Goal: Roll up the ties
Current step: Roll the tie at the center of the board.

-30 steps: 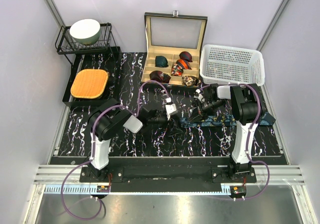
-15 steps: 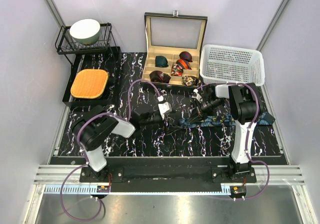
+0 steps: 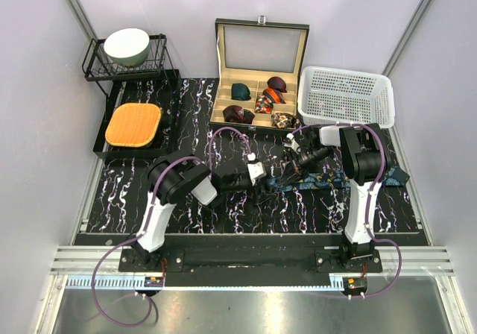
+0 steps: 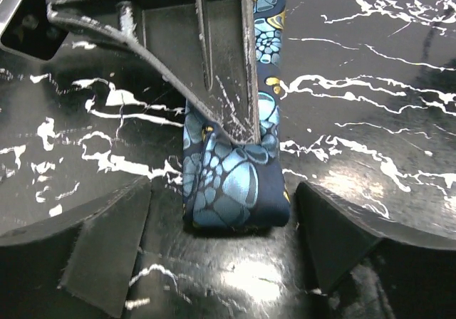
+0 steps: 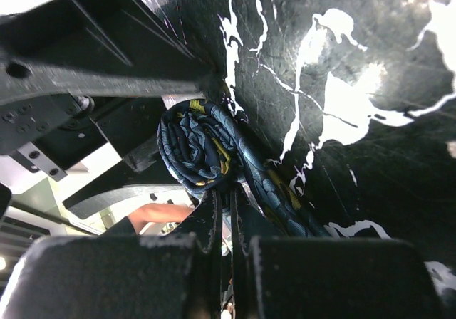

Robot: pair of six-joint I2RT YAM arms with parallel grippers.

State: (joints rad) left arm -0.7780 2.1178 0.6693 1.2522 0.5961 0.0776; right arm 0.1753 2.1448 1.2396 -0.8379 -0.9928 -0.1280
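Moved in the last half second: the left arm, elbow swung back toward frame centre. It has carried the left gripper (image 3: 265, 180) lower and rightward, to the tie's left end. Right arm and strip lie much as before.

Tie (image 3: 339, 180): navy, teal-and-gold pattern. It lies as a strip across the centre right of the overhead view, on the table (image 3: 223, 215), passing beneath the right arm and ending near the frame's right side. The left end is rolled into a small coil (image 4: 231, 184), which rests on the table at the centre of the left wrist view.

Right gripper (image 5: 224, 194): thin fingers (image 5: 212, 216) drawn nearly together, pinching the coil. In the right wrist view the coil sits just above the fingertips at centre frame, with the strip trailing to the lower right.

Left gripper: jaws wide, holding nothing. Its fingers (image 4: 107, 251) show at the lower left and lower right of its wrist view. The coil lies between them, apart from both.

Coiled ties (image 3: 240, 91): several, in green, maroon and red-orange. They sit in the compartments of the case (image 3: 218, 73), lid up, upper centre.

Basket (image 3: 344, 71): white, upper right, just beside the case.

Rack (image 3: 95, 71): black wire, upper left, bearing a bowl (image 3: 126, 45).

Mat (image 3: 133, 124): orange, below the rack at left.
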